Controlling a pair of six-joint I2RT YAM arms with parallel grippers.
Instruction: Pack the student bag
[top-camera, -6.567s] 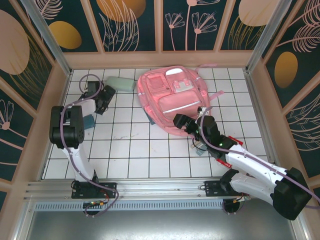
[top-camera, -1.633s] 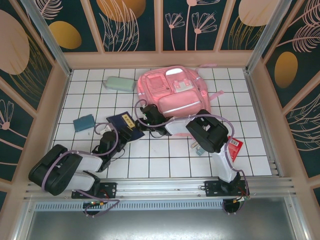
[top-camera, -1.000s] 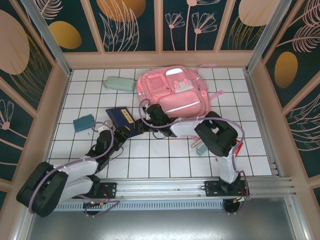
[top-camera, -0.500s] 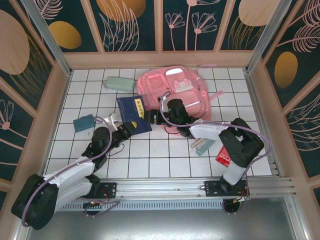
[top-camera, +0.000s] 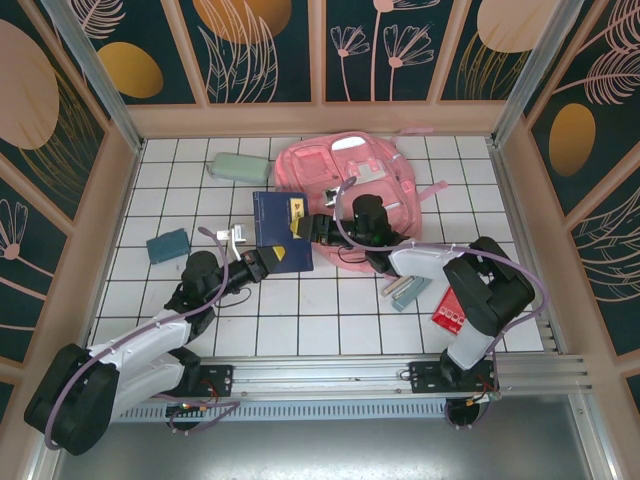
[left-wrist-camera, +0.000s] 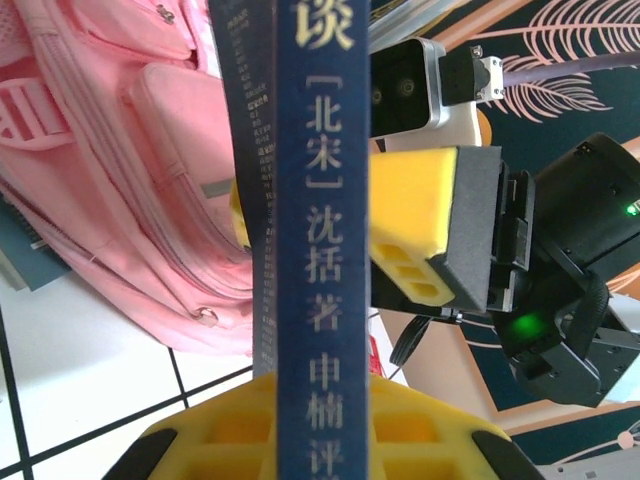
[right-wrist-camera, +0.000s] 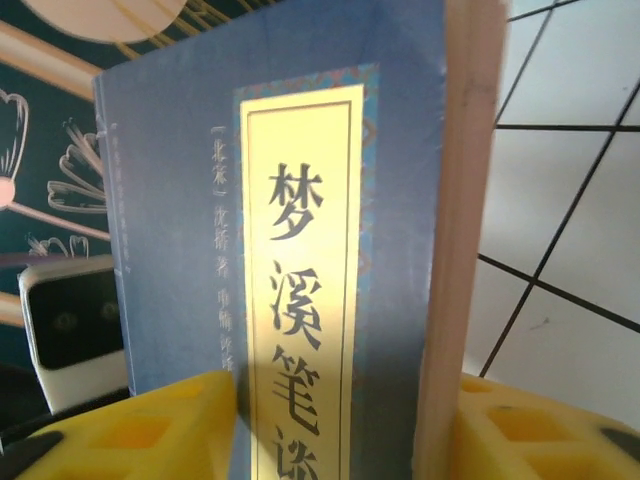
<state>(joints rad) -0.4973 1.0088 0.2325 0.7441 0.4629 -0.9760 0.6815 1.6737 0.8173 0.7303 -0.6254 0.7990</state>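
Observation:
The pink student bag (top-camera: 340, 165) lies flat at the back centre of the white tiled floor; it also appears in the left wrist view (left-wrist-camera: 120, 160). A dark blue book (top-camera: 279, 229) with a gold title label is raised just left of the bag. My left gripper (top-camera: 262, 262) is shut on the book's lower edge, the spine (left-wrist-camera: 322, 250) between its yellow jaws (left-wrist-camera: 322, 410). My right gripper (top-camera: 318, 228) is closing on the book's right side, the cover (right-wrist-camera: 300, 260) sitting between its yellow fingers (right-wrist-camera: 345, 425).
A mint-green pencil case (top-camera: 240, 166) lies back left, and a teal box (top-camera: 167, 245) lies on the left. A red packet (top-camera: 450, 314) and a small grey-green item (top-camera: 404, 291) lie front right. A dark flat item pokes out under the bag (left-wrist-camera: 22, 255). Tall walls enclose the floor.
The book has risen off the floor and moved right toward the bag. The right gripper has come onto its right side; the left has closed on it.

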